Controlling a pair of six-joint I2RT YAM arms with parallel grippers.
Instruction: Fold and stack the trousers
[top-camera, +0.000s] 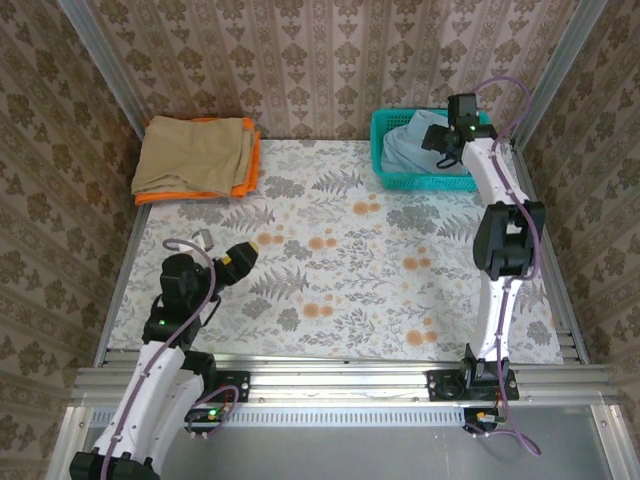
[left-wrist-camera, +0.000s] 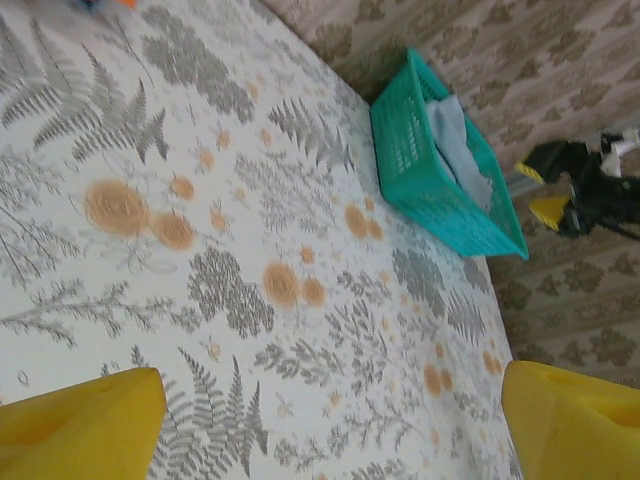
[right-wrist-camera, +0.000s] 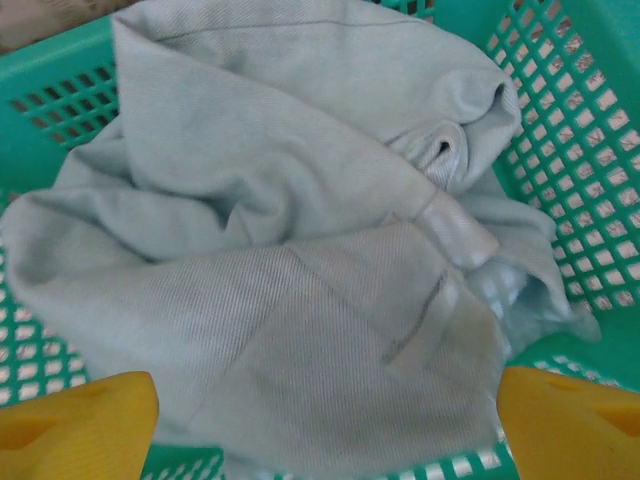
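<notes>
The pale light-blue trousers (right-wrist-camera: 300, 250) lie crumpled in a teal mesh basket (right-wrist-camera: 580, 150) at the table's far right corner (top-camera: 425, 178). My right gripper (right-wrist-camera: 325, 430) hangs just above the cloth, open, with its yellow fingers (right-wrist-camera: 75, 425) wide apart on either side of a fold and gripping nothing. Seen from above, it is over the basket (top-camera: 438, 143). My left gripper (top-camera: 248, 250) hovers well above the left of the table, open and empty. Its wrist view looks across at the basket (left-wrist-camera: 430, 170) and the trousers (left-wrist-camera: 460, 145).
A tan-beige folded cloth (top-camera: 195, 155) lies on an orange folded cloth (top-camera: 245, 185) at the far left corner. The fern-patterned tablecloth (top-camera: 340, 260) covers the table. Wallpapered walls close in the back and both sides. Metal rails run along the near edge.
</notes>
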